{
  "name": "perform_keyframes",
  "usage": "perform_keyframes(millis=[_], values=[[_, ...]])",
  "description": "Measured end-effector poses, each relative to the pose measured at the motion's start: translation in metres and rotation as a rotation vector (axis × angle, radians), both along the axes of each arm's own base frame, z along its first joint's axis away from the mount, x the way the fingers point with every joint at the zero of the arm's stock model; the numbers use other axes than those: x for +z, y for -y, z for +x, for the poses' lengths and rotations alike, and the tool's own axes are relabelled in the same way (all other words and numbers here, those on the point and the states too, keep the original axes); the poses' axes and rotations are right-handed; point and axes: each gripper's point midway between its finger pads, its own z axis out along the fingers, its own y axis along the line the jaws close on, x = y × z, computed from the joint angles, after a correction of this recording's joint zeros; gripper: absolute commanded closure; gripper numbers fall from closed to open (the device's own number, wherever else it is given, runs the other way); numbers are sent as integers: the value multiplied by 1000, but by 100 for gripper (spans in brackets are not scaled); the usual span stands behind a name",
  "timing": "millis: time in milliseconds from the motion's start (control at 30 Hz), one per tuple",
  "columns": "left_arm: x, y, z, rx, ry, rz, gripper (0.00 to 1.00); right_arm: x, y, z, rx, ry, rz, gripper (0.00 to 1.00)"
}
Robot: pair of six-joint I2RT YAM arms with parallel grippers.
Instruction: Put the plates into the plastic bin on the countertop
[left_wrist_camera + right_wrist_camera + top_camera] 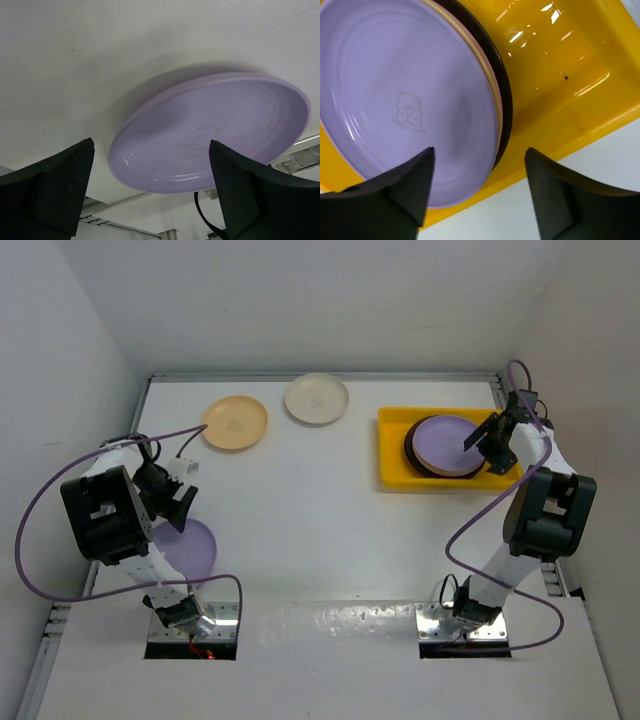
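Yellow plastic bin (393, 452), 2 o'clock on the bench (320, 530): holds one nested stack, top lavender plate (445, 440) over a dark plate. Right jaws: open above the stack, gripping nothing. Loose lavender plate (197, 545), 8 o'clock: left jaws spread wide over it, probably lining up a rim grasp. Peach plate (235, 422), 11 o'clock, and cream plate (316, 398), 12 o'clock: not yet binned.

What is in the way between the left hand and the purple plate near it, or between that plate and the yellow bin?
Nothing visible. The left hand hangs open facing the purple plate, and bare countertop runs from it to the bin. Only the right hand hovers, open, above the stack there.
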Motion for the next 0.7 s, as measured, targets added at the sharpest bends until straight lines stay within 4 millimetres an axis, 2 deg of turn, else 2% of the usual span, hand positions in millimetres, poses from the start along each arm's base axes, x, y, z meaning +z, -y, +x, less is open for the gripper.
perform_keyframes(millis=[67,267,333,367,400,500,533,633,700], values=[[-4,-1,-4,-5,-5,3,11,4,1,0,21,-9,-13,18],[-25,-4,-22,-18,-68,16,35,16,1,-2,85,-22,-97,18],[-33,-10,-26,1,-88,37,41,29,-5,-2,121,0,-137,18],[-37,-15,-27,14,-94,52,51,39,-10,-1,144,22,-158,18],[-39,-18,-28,26,-100,63,58,48,-16,-1,167,45,-176,18],[-40,-25,-26,51,-91,83,96,77,-36,-1,239,121,-238,19],[-38,-24,-27,46,-103,75,100,87,-48,0,275,149,-259,21],[-33,-14,-24,52,-109,3,100,104,-81,1,377,214,-297,22],[-26,-5,-12,61,-83,-54,100,108,-112,1,472,249,-309,22]])
